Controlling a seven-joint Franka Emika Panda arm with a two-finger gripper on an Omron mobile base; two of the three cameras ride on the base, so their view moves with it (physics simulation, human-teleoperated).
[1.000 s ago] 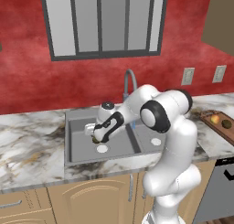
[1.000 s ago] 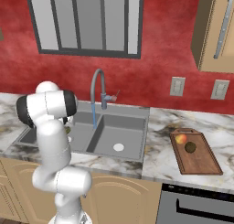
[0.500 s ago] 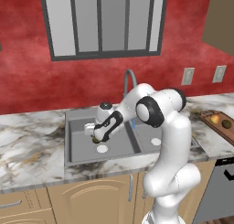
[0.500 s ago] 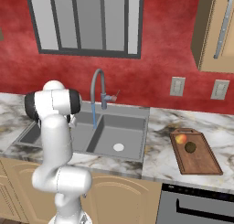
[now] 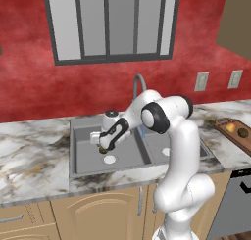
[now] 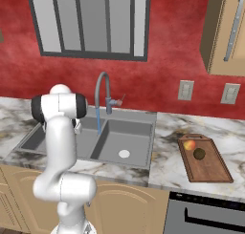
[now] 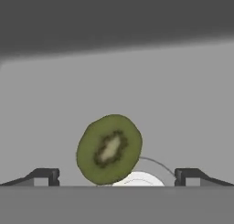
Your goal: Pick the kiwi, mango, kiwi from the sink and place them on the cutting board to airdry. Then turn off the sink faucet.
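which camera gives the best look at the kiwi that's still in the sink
The hand view: the kiwi sits large and unblocked between the open jaws, beside the white drain. The left base view shows it as a small dark spot under the gripper. In the right base view the arm covers that basin.

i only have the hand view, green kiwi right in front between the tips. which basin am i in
Observer: The left basin of the sink; the hand hangs low over the kiwi near that basin's drain.
Operator: what's already on the board
Observer: The mango and a darker kiwi lie on the cutting board, on the counter right of the sink.
Operator: faucet off yet
Observer: No, a thin blue stream runs from the faucet spout down to the divider between the basins.
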